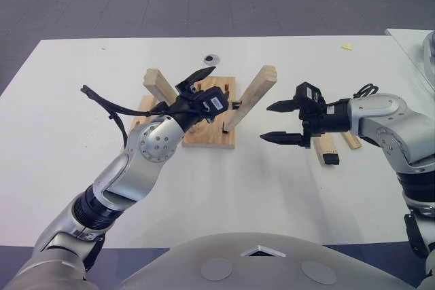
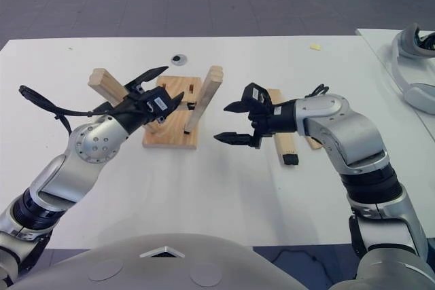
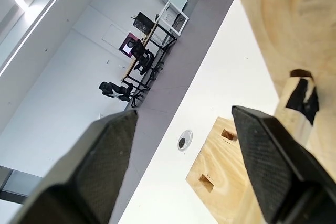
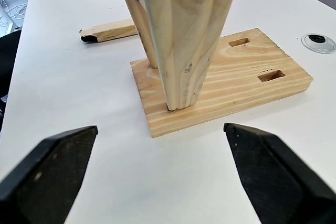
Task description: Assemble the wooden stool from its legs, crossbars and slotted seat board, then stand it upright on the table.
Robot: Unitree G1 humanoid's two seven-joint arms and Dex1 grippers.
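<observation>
Centrally, the seat board [image 1: 211, 134] lies flat on the surface [image 1: 81, 100] with two legs [image 1: 160, 85] socketed and splayed, left gripper [image 2: 170, 85] fingers released above it, right gripper [image 1: 266, 123] fingers released beside the right-hand leg [image 1: 253, 96], seemingly ready to steady it.
</observation>
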